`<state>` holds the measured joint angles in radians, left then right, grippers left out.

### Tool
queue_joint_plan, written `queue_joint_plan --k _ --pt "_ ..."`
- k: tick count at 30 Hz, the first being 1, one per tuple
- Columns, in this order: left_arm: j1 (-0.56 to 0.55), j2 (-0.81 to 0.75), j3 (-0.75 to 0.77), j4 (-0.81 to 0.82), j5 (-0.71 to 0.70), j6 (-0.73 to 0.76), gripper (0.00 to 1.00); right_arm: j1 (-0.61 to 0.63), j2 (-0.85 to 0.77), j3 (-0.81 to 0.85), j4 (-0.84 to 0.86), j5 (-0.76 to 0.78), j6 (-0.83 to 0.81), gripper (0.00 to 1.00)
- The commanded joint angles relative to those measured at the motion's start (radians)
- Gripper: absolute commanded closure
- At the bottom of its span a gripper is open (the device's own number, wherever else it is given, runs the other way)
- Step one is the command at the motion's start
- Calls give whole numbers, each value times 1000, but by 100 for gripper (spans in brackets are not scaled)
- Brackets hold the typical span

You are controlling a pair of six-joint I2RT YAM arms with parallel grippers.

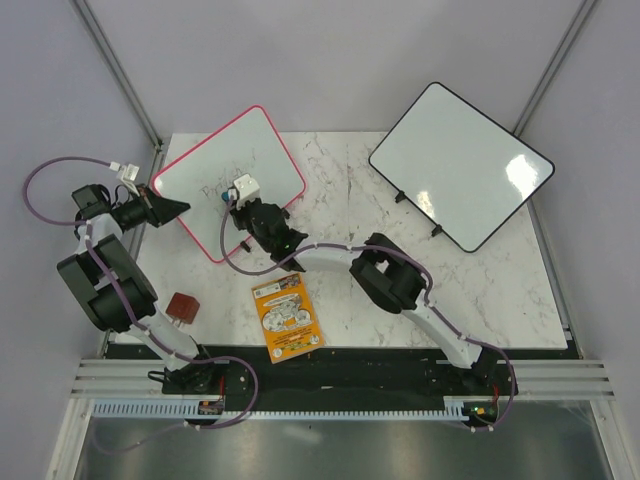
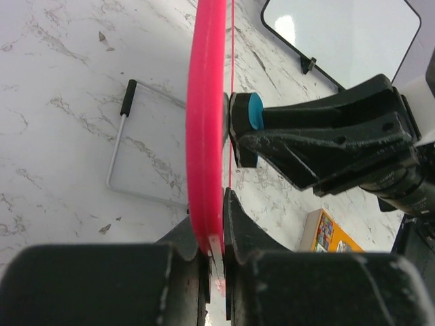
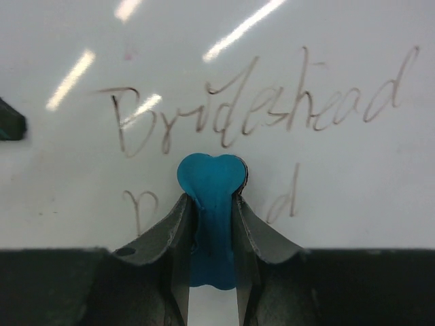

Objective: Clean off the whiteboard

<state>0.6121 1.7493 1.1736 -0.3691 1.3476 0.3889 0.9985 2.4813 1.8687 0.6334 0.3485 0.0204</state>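
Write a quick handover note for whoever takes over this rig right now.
Left gripper: shut on the pink edge of the whiteboard.
Right gripper: shut on the blue eraser, its tip at the board face just under the top line of handwriting; I cannot tell if it touches.
Done: board clamped, eraser in hand and at the board.
Left: both lines of handwriting are still on the board; wipe them off.

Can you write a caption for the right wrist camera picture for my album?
The right gripper holds a blue eraser at the whiteboard, just under the handwritten word "Brideshead".
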Motion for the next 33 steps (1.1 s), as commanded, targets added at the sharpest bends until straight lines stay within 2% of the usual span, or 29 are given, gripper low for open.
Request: queue_joint_plan --k 1,8,14,15,20,26,33 --pt "-55 -7 -38 -70 -150 205 98 64 62 93 0 -95 -28 100" --pt "-58 -28 -22 -74 -137 144 98 104 93 116 -31 -94 -28 100" --pt "-55 -36 -19 -73 -139 127 98 78 74 61 5 164 -21 100" --pt "-57 -37 -20 -76 -137 125 98 63 67 55 0 263 -20 100" --pt "-57 -43 -15 -93 -128 126 98 -3 30 -11 41 351 47 100" --pt "-57 -48 -14 -117 -133 153 98 -70 18 -22 98 328 96 100" --pt "-57 -54 -11 -166 -139 200 98 -90 68 52 124 103 104 100"
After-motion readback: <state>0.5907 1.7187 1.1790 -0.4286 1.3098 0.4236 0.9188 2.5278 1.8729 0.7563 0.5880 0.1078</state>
